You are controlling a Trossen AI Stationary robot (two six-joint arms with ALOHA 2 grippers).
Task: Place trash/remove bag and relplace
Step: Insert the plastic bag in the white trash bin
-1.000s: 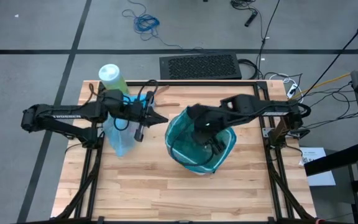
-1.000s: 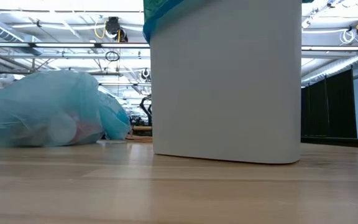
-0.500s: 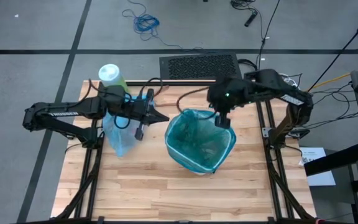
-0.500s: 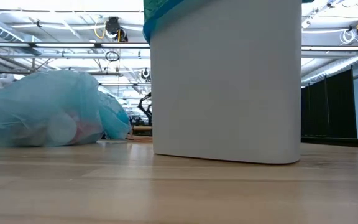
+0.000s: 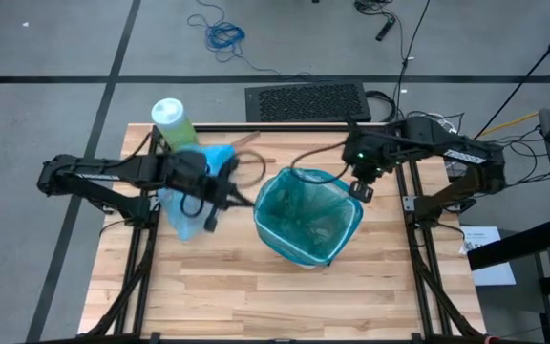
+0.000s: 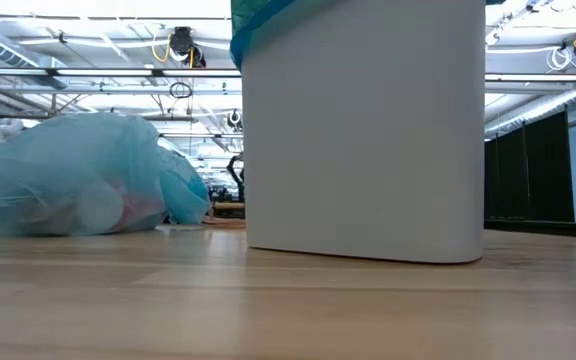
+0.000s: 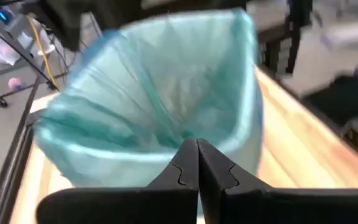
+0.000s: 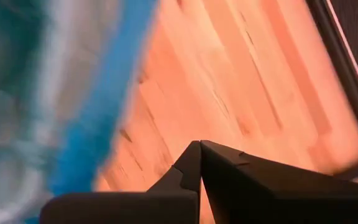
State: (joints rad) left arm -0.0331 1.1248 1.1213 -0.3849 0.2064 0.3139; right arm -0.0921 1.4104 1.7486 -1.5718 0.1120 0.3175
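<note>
The light-blue bag (image 6: 68, 175) lies full on the table (image 5: 227, 296), toward its left side as seen from above, and through its thin plastic pale and pinkish lumps of trash (image 6: 108, 208) show faintly, too blurred to tell apart. Just behind it stands a large green bottle (image 5: 172, 120) with a white cap, at the table's far left corner. To the bag's right, near the middle of the table, sits the white wastebasket (image 6: 368, 130), lined with a darker teal bag (image 5: 306, 215) whose edge is folded out over the rim; the liner looks hollow and I can make out nothing inside it. The left gripper (image 5: 240, 187) hangs above the table between the full bag and the wastebasket, its arm reaching across over the bag, its fingers (image 7: 185, 171) pressed tight together with nothing between them, pointing at the lined basket. The right gripper (image 5: 358, 190) is just beside the wastebasket's far right rim, above bare table, and its fingers (image 8: 194, 163) are likewise closed on nothing. Behind the table a dark vented panel (image 5: 306, 101) and a coil of blue cable (image 5: 223, 35) lie on the grey floor.
</note>
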